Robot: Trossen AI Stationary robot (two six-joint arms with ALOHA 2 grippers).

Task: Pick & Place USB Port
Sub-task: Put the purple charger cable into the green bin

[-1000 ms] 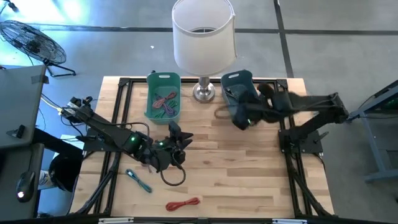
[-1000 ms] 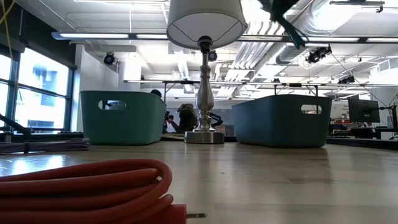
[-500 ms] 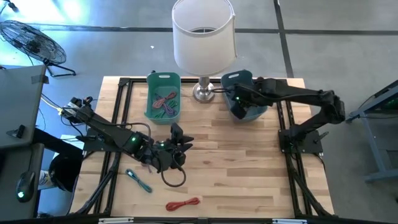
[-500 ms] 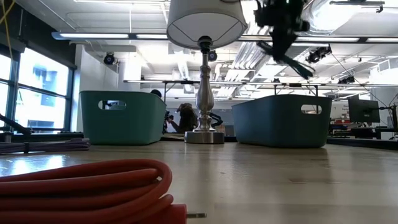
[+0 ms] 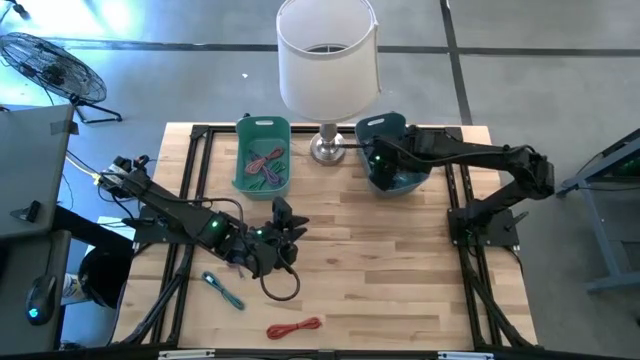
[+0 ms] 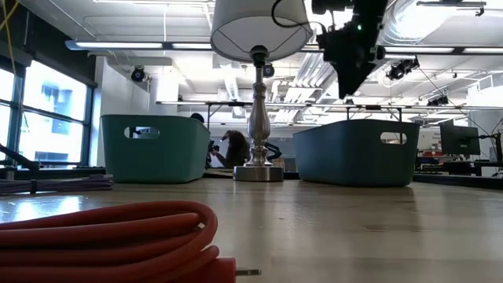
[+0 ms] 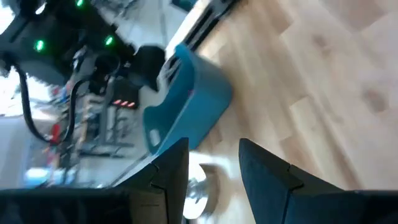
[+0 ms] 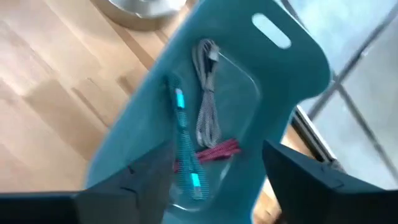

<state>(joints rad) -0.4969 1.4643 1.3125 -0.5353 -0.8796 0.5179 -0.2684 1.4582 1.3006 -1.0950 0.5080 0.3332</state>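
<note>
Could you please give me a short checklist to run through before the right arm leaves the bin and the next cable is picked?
1. Right gripper open above the dark teal bin: ok.
2. Cables lying inside that bin, a blue cable among them: ok.
3. Nothing hanging from the right gripper: ok.
4. Left gripper over mid-table, open and holding nothing: ok.
5. Loose cables left to pick, a red cable and a teal cable: ok.
6. Lamp clear of the right arm's way back: cannot tell.

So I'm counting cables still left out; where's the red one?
In the high view the red cable lies loose on the table's near edge, close to the blue cable and the left gripper.
</note>
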